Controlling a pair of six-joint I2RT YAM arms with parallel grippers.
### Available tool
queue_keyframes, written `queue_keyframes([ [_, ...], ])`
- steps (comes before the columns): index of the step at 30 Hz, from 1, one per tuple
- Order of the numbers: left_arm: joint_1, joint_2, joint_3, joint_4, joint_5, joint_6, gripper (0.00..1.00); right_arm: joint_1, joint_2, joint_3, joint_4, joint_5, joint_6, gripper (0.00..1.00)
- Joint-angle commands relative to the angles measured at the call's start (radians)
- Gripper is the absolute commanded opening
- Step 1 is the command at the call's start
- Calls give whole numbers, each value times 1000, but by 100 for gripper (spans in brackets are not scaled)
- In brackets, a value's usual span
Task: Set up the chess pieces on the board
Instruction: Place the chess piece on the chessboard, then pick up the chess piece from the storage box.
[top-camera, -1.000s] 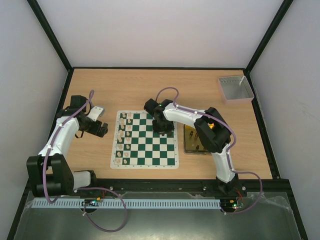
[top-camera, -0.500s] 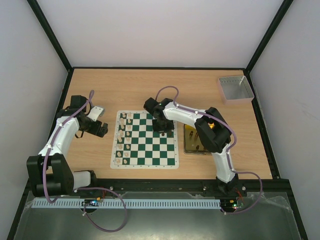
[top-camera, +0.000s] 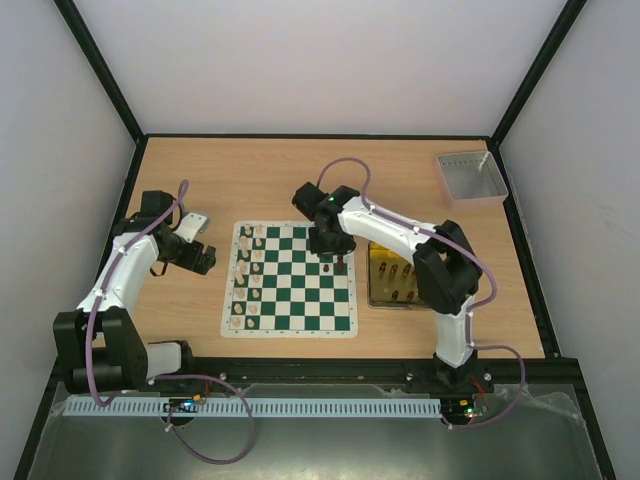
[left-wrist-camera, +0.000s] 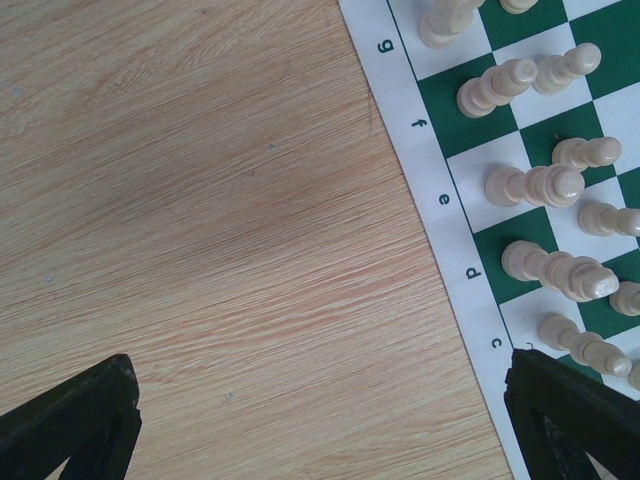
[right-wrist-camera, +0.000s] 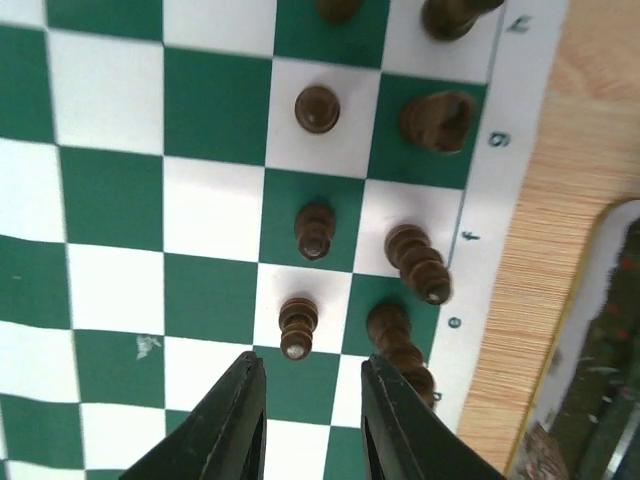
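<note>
The green and white board (top-camera: 300, 300) lies mid-table. Cream pieces (top-camera: 247, 270) fill its two left columns; they also show in the left wrist view (left-wrist-camera: 530, 185). Several dark brown pieces (top-camera: 338, 262) stand at the board's far right corner. My right gripper (right-wrist-camera: 312, 375) is open and empty above them. A dark pawn (right-wrist-camera: 298, 325) stands just ahead of its tips and a taller dark piece (right-wrist-camera: 400, 345) is by the right finger (right-wrist-camera: 385, 400). My left gripper (left-wrist-camera: 320, 420) is open and empty over bare wood beside the board's left border (left-wrist-camera: 420, 150).
A gold tin (top-camera: 372, 275) holding several dark pieces sits right of the board, partly under my right arm. A grey tray (top-camera: 470, 178) stands at the far right corner. Black frame posts and white walls bound the table.
My right arm's elbow has swung right, uncovering more of the gold tin, and its gripper has risen over the board. The left arm has not moved.
</note>
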Motion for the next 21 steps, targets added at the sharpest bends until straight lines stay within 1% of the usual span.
queue_keyframes([
  [1,-2,-8,-15,-7,6,2,99,-46,-123,23,-76,58,36,26],
  [4,-2,-12,-15,-7,6,2,99,-121,-223,-93,-80,63,54,26],
  [8,-2,-16,-17,-5,2,1,99,-251,-374,-272,-63,68,70,26],
  [12,-4,-19,-12,-4,-12,-12,99,-354,-498,-378,-63,71,66,26],
  [16,-22,-15,10,-15,-55,-27,99,-382,-572,-435,-58,49,68,26],
  [21,-41,-5,13,-10,-142,-38,99,-385,-611,-465,-41,62,107,26],
])
